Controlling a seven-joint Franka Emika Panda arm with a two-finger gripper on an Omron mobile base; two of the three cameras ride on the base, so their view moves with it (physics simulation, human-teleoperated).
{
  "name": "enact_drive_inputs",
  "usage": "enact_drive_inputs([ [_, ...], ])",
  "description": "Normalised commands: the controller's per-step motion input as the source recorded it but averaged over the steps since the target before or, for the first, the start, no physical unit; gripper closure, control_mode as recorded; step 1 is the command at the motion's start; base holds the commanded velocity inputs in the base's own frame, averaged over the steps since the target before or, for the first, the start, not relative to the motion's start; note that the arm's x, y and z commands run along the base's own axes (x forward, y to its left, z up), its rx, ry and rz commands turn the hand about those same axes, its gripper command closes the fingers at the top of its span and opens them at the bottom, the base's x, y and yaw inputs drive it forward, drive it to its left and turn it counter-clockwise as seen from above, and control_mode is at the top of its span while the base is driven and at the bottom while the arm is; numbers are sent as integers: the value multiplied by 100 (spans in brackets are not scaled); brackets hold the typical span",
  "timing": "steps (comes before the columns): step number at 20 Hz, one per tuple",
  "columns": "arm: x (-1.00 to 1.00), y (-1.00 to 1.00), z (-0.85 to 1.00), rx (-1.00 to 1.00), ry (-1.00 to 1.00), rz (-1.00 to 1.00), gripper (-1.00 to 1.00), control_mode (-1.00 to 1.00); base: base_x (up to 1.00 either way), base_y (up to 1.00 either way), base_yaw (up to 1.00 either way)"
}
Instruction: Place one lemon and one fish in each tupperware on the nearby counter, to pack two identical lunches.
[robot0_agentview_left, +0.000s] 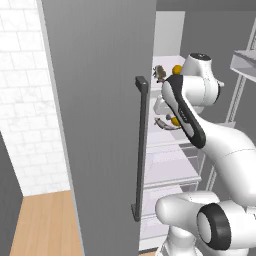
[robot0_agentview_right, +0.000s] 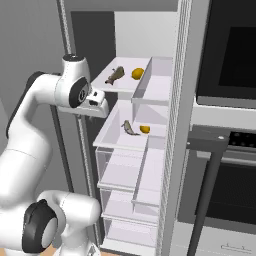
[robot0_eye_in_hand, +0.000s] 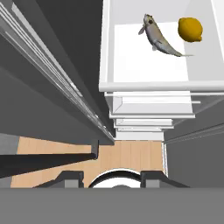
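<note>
An open fridge holds two white shelves, each with a fish and a lemon. On the upper shelf lie a brown fish (robot0_agentview_right: 115, 76) (robot0_agentview_left: 160, 73) and a lemon (robot0_agentview_right: 137, 74) (robot0_agentview_left: 177, 69). The lower shelf carries a grey fish (robot0_agentview_right: 129, 127) (robot0_eye_in_hand: 159, 37) and a lemon (robot0_agentview_right: 144, 129) (robot0_eye_in_hand: 190, 29). My gripper (robot0_agentview_right: 95, 105) (robot0_eye_in_hand: 113, 177) hangs just outside the fridge, in front of the left edge of the lower shelf and above it, pointing down. It is open, with nothing between its fingers. The tupperware and the counter are out of view.
The grey fridge door (robot0_agentview_left: 100, 125) with its dark bar handle (robot0_agentview_left: 141, 150) stands open close on my left. Clear drawers (robot0_agentview_right: 125, 170) sit below the shelves. A black oven (robot0_agentview_right: 230, 50) is at the right.
</note>
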Motion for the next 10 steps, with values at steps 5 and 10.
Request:
enact_drive_inputs([
  [5, -24, 0, -2, 0, 0, 0, -100, -100, 0, 0, 0],
  [10, -40, -2, 0, 0, -3, 0, -100, -100, 0, 0, 0],
])
